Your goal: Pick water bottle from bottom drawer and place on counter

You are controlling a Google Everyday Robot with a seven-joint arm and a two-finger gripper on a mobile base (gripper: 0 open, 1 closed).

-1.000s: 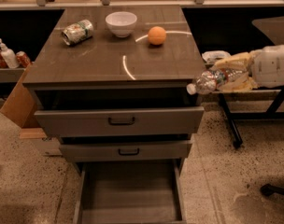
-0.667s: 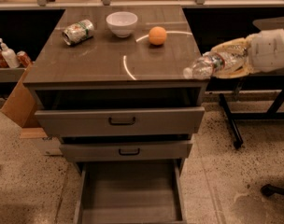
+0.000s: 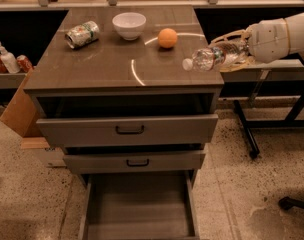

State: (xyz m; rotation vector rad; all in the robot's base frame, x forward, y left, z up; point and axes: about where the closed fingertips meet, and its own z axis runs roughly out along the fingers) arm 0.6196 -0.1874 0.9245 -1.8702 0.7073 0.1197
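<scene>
My gripper [image 3: 231,51] comes in from the right, shut on the water bottle [image 3: 208,58], a clear crinkled bottle held sideways with its white cap pointing left. The bottle hangs just above the right edge of the counter [image 3: 107,64], the glossy dark top of the cabinet. The bottom drawer [image 3: 139,209] is pulled fully out below, its floor bare.
On the counter stand a crushed green-and-white can [image 3: 82,34], a white bowl [image 3: 129,24] and an orange [image 3: 167,37]. The two upper drawers [image 3: 128,129] are slightly open. A white pump bottle [image 3: 8,59] and a cardboard box [image 3: 19,109] are at left; black table legs [image 3: 247,129] at right.
The gripper has carried the bottle up and to the left, from beside the cabinet's right side to just over the counter's right edge.
</scene>
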